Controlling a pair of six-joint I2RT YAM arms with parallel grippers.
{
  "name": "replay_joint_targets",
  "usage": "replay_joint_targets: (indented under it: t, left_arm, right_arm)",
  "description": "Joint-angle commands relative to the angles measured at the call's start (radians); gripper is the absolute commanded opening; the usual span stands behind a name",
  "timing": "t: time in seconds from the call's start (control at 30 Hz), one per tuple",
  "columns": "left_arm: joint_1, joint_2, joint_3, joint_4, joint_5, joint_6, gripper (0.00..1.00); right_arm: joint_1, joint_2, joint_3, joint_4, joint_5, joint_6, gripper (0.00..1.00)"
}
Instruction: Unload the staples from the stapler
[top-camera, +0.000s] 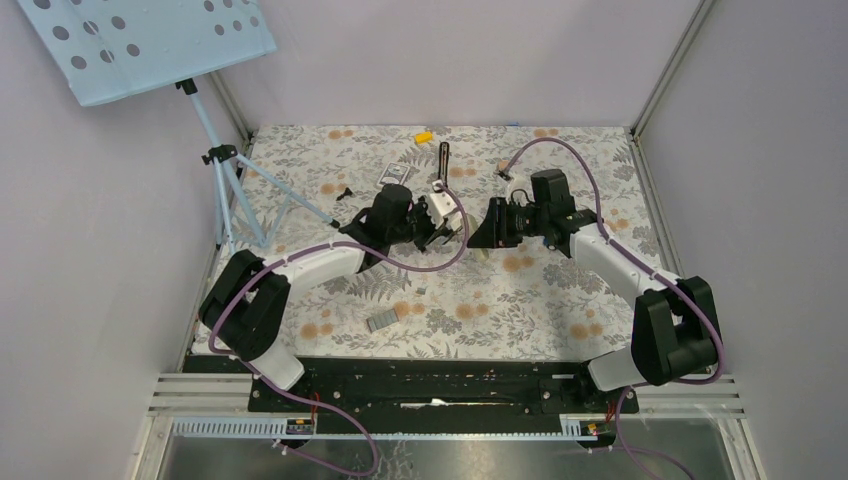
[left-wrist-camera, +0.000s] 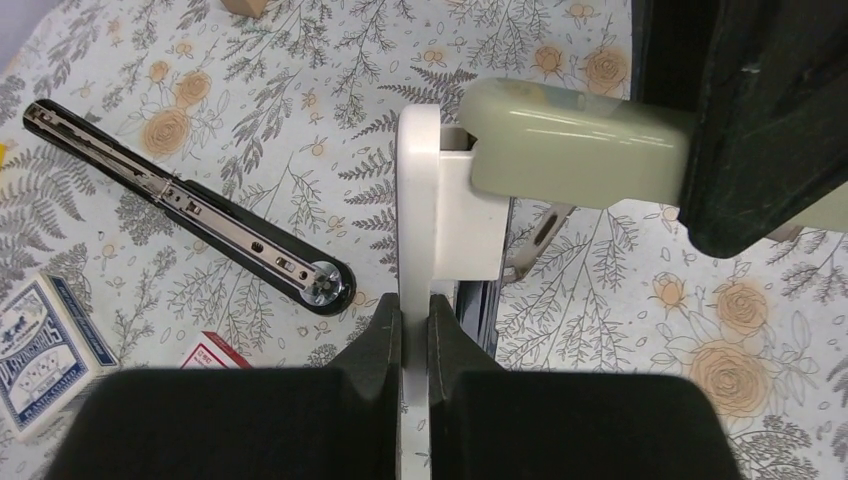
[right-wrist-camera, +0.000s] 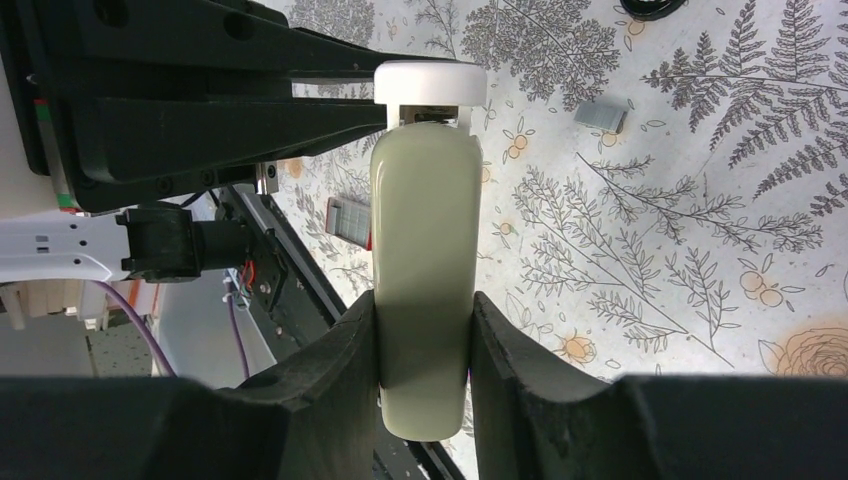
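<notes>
The slim black stapler (top-camera: 443, 160) lies opened out at the back of the table, untouched, its silver rail up (left-wrist-camera: 190, 205). A grey block of staples (top-camera: 381, 321) lies near the front, also in the right wrist view (right-wrist-camera: 601, 115). Both grippers hold a different, white and cream stapler-shaped device above mid-table. My left gripper (left-wrist-camera: 414, 320) is shut on its thin white part (left-wrist-camera: 430, 200). My right gripper (right-wrist-camera: 424, 330) is shut on its cream arm (right-wrist-camera: 425, 250), which meets the white part at a right angle. In the top view the left gripper (top-camera: 445, 225) and right gripper (top-camera: 490, 228) face each other.
A blue card box (left-wrist-camera: 45, 335) and a small red box (left-wrist-camera: 215, 352) lie near the black stapler. A yellow block (top-camera: 424, 137), a tiny black clip (top-camera: 345, 193) and a wooden piece (top-camera: 503, 167) lie at the back. A tripod stand (top-camera: 230, 170) stands at the left edge.
</notes>
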Motion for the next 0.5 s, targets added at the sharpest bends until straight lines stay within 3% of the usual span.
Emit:
replay_joint_targets:
  t: [0.0,0.2,0.47]
  left_arm:
    - [0.003,-0.046,0.053,-0.066,0.036,-0.095,0.00]
    - [-0.007,-0.081,0.034,-0.073,-0.023,-0.337,0.00]
    - [-0.015,-0.037,0.046,-0.090,-0.062,-0.751,0.00]
  right_arm:
    - [0.027,-0.006,0.096,0.014,-0.051,0.045,0.07]
    - [0.027,0.025,0.092,0.096,-0.031,0.105,0.21]
    - [0.026,0.086,0.080,0.219,-0.055,0.161,0.30]
